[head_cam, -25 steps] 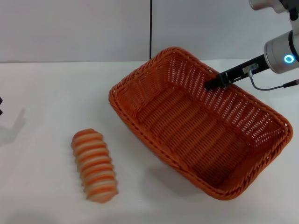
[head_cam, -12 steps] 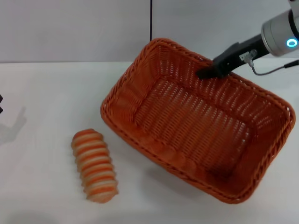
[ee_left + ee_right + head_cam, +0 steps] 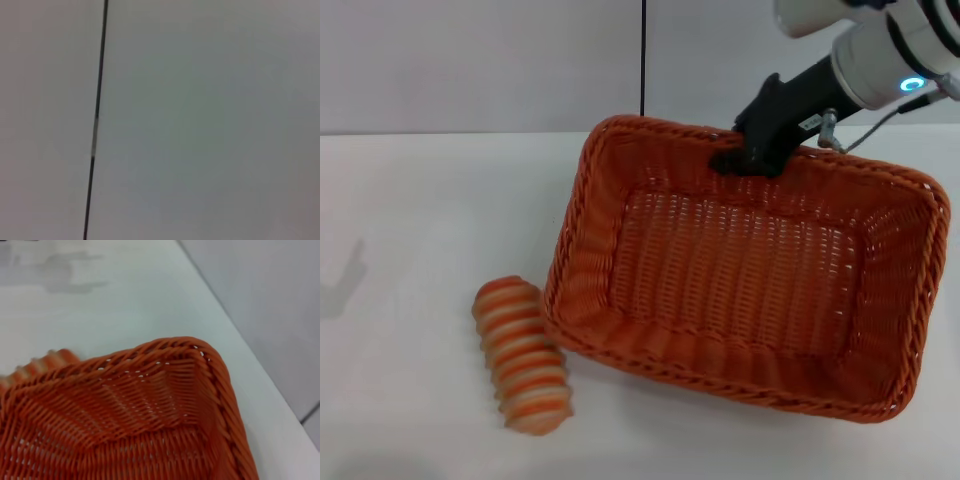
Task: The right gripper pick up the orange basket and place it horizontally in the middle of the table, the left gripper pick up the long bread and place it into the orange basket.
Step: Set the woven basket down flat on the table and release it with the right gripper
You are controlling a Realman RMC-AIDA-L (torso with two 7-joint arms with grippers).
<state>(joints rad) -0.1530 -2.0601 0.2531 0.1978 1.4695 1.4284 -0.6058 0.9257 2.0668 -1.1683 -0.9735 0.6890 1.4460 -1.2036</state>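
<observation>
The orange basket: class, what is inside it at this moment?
Nothing lies inside the orange basket; its woven floor shows bare. The long bread lies outside on the table. The right gripper clamps the far rim, covering that spot.

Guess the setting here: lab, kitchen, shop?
Most likely a robot test bench in a lab. A plain white table stands against bare grey wall panels, holding only a toy long bread and an orange basket, whose far rim the right gripper grips.
</observation>
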